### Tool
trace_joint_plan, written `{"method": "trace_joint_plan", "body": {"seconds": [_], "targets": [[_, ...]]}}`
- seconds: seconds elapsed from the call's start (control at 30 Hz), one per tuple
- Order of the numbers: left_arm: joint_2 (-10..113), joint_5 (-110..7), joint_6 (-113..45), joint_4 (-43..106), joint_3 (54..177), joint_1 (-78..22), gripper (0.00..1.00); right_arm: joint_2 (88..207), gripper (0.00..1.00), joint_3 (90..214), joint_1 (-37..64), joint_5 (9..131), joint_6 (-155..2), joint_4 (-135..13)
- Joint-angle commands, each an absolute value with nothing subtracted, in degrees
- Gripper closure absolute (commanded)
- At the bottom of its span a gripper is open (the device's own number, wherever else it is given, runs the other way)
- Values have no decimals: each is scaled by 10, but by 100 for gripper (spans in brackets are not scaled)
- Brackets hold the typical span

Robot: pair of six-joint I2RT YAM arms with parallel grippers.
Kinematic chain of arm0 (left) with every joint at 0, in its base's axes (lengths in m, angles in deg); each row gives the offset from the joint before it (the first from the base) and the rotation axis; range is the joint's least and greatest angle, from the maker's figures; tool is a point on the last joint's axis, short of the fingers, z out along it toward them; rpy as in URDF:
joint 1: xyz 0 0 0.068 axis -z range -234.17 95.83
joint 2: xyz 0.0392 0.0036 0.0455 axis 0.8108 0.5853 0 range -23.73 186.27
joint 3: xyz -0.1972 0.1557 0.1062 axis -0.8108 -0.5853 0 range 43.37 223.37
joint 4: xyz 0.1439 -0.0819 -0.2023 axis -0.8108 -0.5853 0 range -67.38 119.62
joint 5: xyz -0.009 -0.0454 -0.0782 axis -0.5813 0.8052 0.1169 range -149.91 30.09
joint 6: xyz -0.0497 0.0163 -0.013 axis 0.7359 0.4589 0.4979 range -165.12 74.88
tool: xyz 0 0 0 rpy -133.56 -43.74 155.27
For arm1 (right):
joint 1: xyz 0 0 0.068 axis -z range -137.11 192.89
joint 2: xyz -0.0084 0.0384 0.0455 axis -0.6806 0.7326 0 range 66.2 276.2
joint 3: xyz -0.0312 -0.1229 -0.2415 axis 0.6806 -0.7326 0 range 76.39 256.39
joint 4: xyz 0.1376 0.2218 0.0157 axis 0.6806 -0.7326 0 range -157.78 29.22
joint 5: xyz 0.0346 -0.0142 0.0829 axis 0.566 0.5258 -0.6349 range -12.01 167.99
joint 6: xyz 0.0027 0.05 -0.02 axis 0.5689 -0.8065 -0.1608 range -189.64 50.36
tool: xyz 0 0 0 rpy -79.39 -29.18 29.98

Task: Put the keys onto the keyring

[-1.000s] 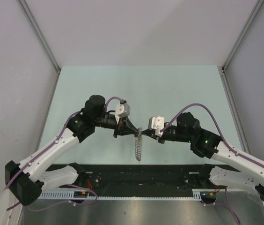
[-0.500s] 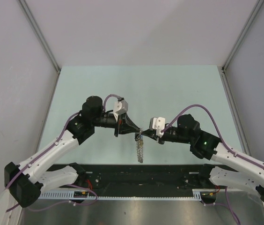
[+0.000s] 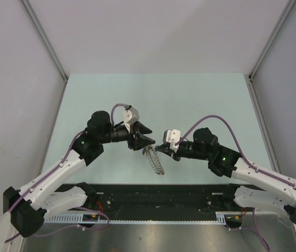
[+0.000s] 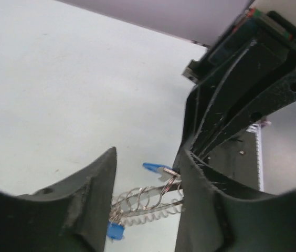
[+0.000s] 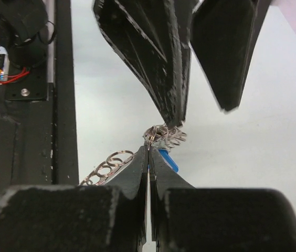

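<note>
The keyring [image 3: 156, 161], a silver ring with coiled wire and small linked rings, hangs over the table between both arms. My right gripper [image 3: 157, 148] [image 5: 149, 149] is shut on its upper edge, where the coil [image 5: 165, 135] bunches at the fingertips. A key with a blue head [image 5: 168, 160] [image 4: 156, 169] sits on the ring right beside that grip. A second blue key head [image 4: 115, 231] hangs at the ring's upper end. My left gripper [image 3: 149, 135] [image 4: 148, 155] is open, its fingers [image 4: 98, 181] close to the keyring [image 4: 148, 202] without pinching it.
The pale green table [image 3: 190, 100] stretches behind the arms, with grey walls on three sides. A black rail with wiring [image 3: 153, 197] [image 5: 27, 89] runs along the near edge under the hanging ring.
My left gripper has opened and let go of the keyring. The right gripper still holds the ring, which now hangs tilted from it alone.
</note>
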State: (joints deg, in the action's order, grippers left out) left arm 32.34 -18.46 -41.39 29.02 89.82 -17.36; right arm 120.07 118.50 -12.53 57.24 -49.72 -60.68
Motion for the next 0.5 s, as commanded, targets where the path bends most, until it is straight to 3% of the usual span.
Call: {"method": "trace_joint_plan", "body": {"seconds": [0.0, 0.1, 0.23, 0.27, 0.47], "targets": [[293, -273, -434, 262, 920, -196, 32, 1207, 100, 1210, -110, 618, -507, -574], [273, -317, -432, 236, 918, -229, 12, 1219, 100, 1223, -88, 656, -518, -586], [237, -356, -422, 199, 908, -314, 10, 1257, 100, 1256, -36, 689, -553, -603], [223, -363, -425, 190, 907, -329, 0, 1267, 100, 1271, -24, 690, -569, -605], [149, -538, -449, 173, 854, -369, 0, 1376, 100, 1339, 58, 702, -624, -582]]}}
